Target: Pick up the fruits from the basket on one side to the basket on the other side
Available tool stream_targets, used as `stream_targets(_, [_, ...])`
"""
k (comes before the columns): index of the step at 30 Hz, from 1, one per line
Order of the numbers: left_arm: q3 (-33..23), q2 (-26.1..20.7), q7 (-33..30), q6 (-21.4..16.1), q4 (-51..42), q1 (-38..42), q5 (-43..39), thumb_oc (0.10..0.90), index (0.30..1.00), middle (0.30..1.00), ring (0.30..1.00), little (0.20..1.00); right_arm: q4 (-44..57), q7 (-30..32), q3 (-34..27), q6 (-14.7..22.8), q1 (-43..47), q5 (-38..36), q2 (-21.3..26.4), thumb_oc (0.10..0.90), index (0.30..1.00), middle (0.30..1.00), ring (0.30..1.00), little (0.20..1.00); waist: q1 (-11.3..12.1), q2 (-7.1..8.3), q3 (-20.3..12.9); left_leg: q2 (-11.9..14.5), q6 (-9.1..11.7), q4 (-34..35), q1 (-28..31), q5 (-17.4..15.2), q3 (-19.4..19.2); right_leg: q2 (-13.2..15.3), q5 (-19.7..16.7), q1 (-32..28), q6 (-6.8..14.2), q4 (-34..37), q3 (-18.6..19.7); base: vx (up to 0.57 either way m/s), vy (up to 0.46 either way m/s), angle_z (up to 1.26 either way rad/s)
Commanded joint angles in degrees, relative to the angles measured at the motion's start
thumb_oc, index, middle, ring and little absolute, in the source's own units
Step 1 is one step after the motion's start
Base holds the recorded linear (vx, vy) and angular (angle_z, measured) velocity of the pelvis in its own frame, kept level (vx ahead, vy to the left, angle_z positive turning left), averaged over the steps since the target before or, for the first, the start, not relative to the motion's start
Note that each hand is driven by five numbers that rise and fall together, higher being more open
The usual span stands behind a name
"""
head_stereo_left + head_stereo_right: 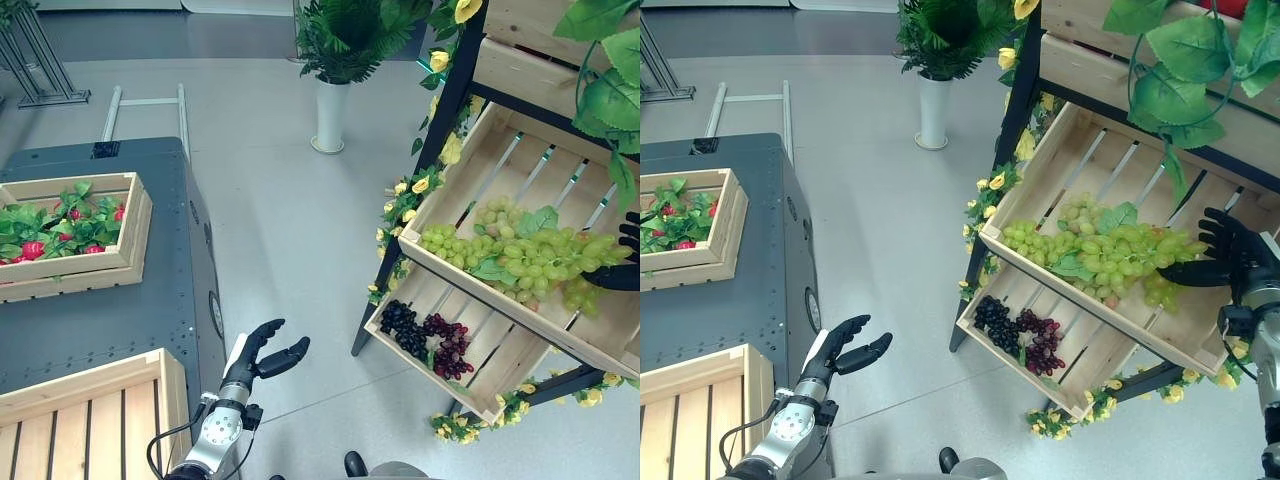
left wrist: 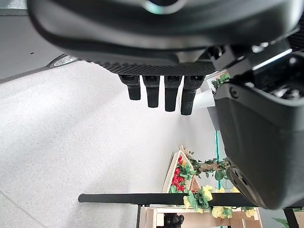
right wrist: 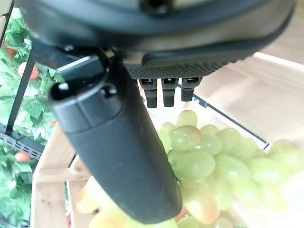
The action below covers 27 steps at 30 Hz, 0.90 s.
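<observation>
The right hand (image 1: 1225, 255) hovers with fingers (image 3: 163, 92) spread apart, holding nothing; the green grapes (image 1: 1095, 250) lie just past its fingertips in the upper shelf crate (image 1: 1040, 190). The left hand (image 1: 845, 350) hangs relaxed, fingers apart, well away from them

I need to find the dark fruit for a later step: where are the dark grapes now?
The dark grapes lie in the lower wooden crate of the rack on the robot's right, just beneath the crate holding the green grapes.

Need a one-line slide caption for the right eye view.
Right hand open beside green grapes in the shelf crate; left hand open over floor.
</observation>
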State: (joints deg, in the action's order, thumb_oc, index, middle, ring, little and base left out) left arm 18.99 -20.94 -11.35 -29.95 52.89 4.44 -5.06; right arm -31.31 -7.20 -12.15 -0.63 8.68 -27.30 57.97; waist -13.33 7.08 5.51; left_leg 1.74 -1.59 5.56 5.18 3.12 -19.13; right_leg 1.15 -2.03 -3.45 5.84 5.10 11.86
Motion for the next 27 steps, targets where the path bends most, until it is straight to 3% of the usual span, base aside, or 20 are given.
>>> stream_targets(1, [0.30,-0.76,-0.81,-7.75,-2.05,4.28,0.27,0.800,0.900,0.900,0.900,0.900,-2.55,7.18,-2.47,7.91,8.26,3.29,10.02,0.800,0.900,0.900,0.900,0.900,1.53,-0.06,-2.76,-1.99,-0.92,-1.14,4.24,-11.39,3.16,-5.36,-0.63,1.27,-0.90,-0.36,-1.41,0.00,0.000,0.00])
stream_targets(5, [-0.03,-0.55,-1.01,-7.75,-1.98,4.08,0.41,0.800,0.900,0.900,0.900,0.900,1.19,8.38,-3.09,9.66,6.61,5.64,9.02,0.800,0.900,0.900,0.900,0.900,1.05,-0.17,-2.82,-2.00,-0.94,-1.13,4.28,-11.43,2.92,-5.42,-0.55,1.35,-0.91,-0.45,-1.14,0.00,0.000,0.00])
stream_targets(13, [-1.45,-0.07,-0.85,-7.53,-1.77,3.32,1.01,0.800,0.900,0.900,0.900,0.900,16.98,11.16,-6.58,9.65,-2.95,15.96,3.44,0.800,0.900,0.900,0.900,0.900,-0.91,-0.50,-3.01,-2.05,-1.19,-1.27,4.15,-11.62,2.02,-5.71,-0.50,1.78,-0.82,-0.67,0.35,0.00,0.000,0.00])
stream_targets(19, [-1.99,0.14,-1.61,-7.53,-1.33,3.40,1.49,0.800,0.900,0.900,0.900,0.900,24.37,7.91,-11.03,8.73,-10.46,18.08,2.53,0.800,0.900,0.900,0.900,0.900,-2.93,-1.12,-3.19,-1.96,-1.57,-1.28,4.53,-12.94,1.49,-6.00,0.30,1.79,-0.31,-0.71,1.35,0.02,0.028,-0.05])
stream_targets(23, [-2.79,0.19,-2.26,-7.33,-1.29,3.96,1.21,0.800,0.900,0.900,0.900,0.900,29.72,1.41,-14.96,6.95,-15.49,14.63,2.63,0.800,0.900,0.900,0.900,0.900,-4.60,-1.21,-3.19,-1.89,-1.60,-1.49,4.76,-13.25,0.30,-6.28,0.32,2.08,-0.16,-1.10,2.28,0.02,0.040,-0.12])
stream_targets(27, [-3.09,0.23,-2.55,-7.30,-1.26,4.01,1.46,0.800,0.900,0.900,0.900,0.900,31.84,0.02,-17.73,7.91,-18.95,16.03,2.75,0.800,0.900,0.900,0.900,0.900,-5.61,-1.15,-3.36,-1.85,-1.69,-1.76,4.63,-13.47,-0.47,-6.59,0.29,2.45,-0.09,-1.42,3.07,0.00,0.010,-0.08])
